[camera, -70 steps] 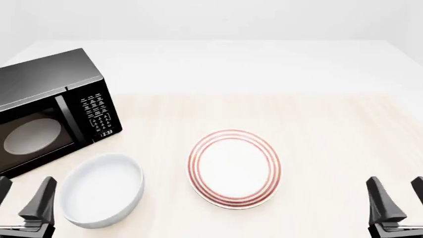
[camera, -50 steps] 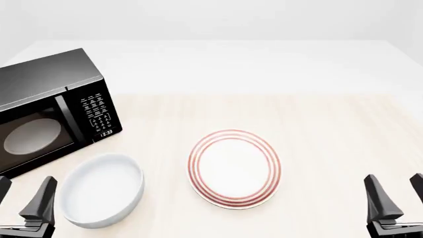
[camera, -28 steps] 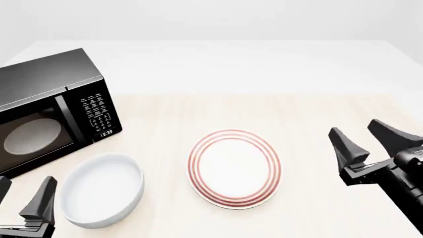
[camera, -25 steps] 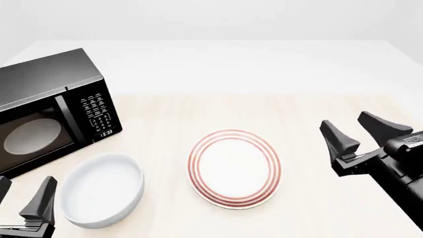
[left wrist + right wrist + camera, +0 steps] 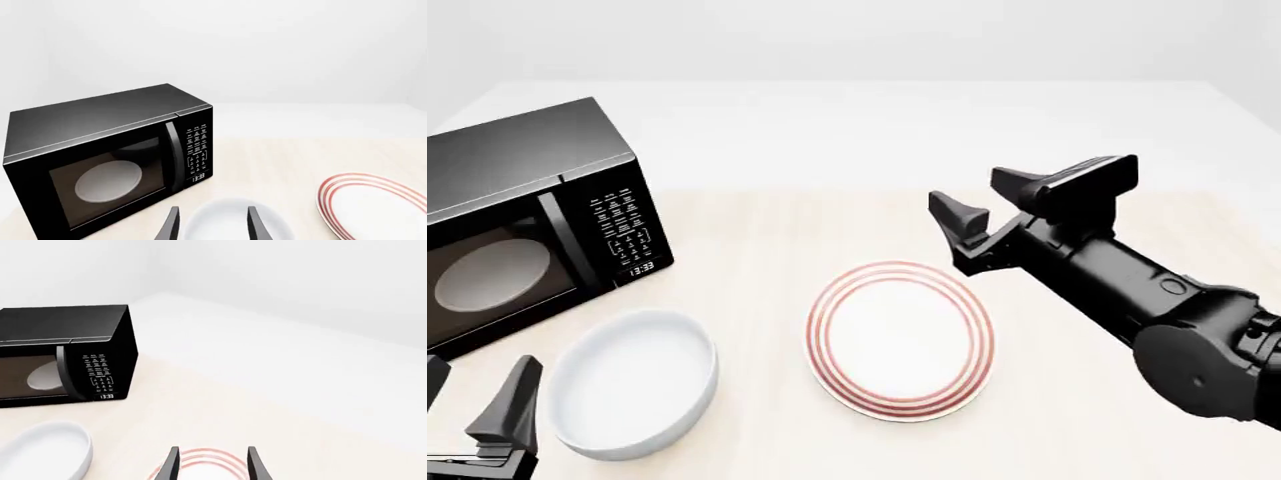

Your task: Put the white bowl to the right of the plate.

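Observation:
The white bowl (image 5: 630, 382) sits on the table at the near left, in front of the microwave. The red-ringed plate (image 5: 901, 340) lies flat to its right, near the middle. My left gripper (image 5: 474, 408) is open and empty at the near left edge, just left of the bowl. The left wrist view shows the bowl (image 5: 273, 227) beyond that gripper (image 5: 213, 227) and the plate (image 5: 380, 205) to one side. My right gripper (image 5: 1012, 200) is open and empty, raised above the plate's far right rim. The right wrist view shows its fingers (image 5: 212, 467) over the plate (image 5: 200, 456), with the bowl (image 5: 47, 447) farther off.
A black microwave (image 5: 527, 220) with a closed glass door and a pale turntable inside stands at the far left. It also shows in the left wrist view (image 5: 107, 160) and the right wrist view (image 5: 60, 355). The pale wood table (image 5: 1121, 430) extends to the right of the plate.

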`<state>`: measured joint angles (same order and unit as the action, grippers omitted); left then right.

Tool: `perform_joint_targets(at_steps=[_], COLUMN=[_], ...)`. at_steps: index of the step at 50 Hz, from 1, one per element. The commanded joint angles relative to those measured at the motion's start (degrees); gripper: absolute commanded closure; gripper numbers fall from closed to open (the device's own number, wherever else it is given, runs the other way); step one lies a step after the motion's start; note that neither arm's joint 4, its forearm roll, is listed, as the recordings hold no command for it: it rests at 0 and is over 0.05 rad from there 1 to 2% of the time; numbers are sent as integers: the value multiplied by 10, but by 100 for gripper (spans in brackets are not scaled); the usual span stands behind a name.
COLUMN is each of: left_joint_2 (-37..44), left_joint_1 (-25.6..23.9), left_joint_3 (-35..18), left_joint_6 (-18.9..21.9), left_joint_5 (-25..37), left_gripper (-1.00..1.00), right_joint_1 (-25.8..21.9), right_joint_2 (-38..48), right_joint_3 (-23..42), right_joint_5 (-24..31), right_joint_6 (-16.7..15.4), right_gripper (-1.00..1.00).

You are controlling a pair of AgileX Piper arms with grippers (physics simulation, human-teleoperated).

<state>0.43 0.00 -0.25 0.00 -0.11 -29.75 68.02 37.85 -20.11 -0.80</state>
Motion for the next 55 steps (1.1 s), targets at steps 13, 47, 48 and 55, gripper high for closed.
perform_joint_targets(at_steps=[13,47,48,55], left_joint_2=[0,0,0,0], left_joint_1=[0,0,0,0], left_joint_3=[0,0,0,0], left_joint_6=[0,0,0,0], left_joint_5=[0,0,0,0], left_gripper=[-100,-100,-100,-100], right_joint_1=[-93,-197,-200,-210], right_joint_2=[157,311,314,345], right_joint_3=[125,255,258,288], right_joint_5=[24,58,60,77], right_joint_6=[16,45,46,48], right_gripper=[-100,-100,-100,-100])
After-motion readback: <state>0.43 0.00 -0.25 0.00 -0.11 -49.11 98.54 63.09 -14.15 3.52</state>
